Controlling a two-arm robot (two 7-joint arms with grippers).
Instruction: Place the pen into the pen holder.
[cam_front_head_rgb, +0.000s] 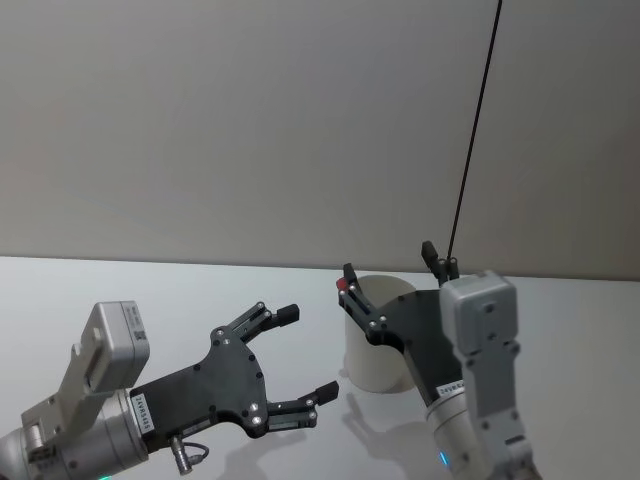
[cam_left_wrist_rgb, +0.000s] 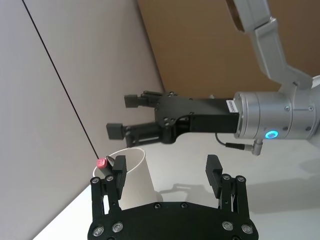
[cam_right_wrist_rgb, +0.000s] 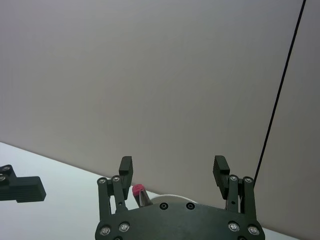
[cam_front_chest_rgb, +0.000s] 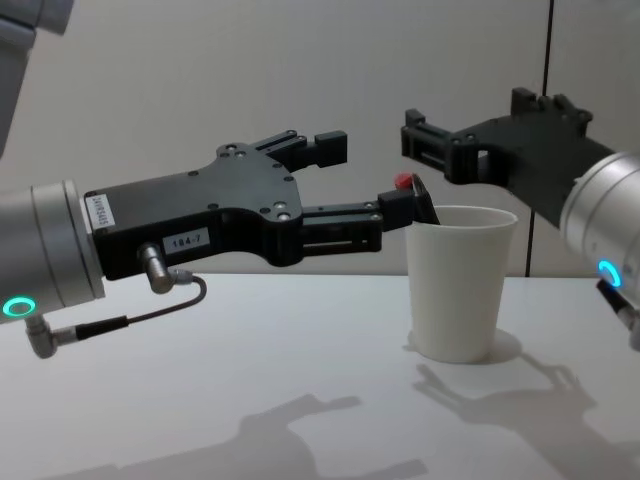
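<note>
Chest view shows the pen (cam_front_chest_rgb: 412, 196) in the pen holder (cam_front_chest_rgb: 460, 282) mid-frame, both claws spread apart: left claw (cam_front_chest_rgb: 360, 180), right claw (cam_front_chest_rgb: 425, 140).

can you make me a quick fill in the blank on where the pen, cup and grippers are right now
1. The pen stands inside the white ____, its red tip above the rim.
2. The pen holder stands ____ on the table.
3. The left gripper, beside the cup, has its jaws ____.
4. The right gripper, over the cup, holds ____.

Missing words: pen holder; upright; open; nothing
</note>
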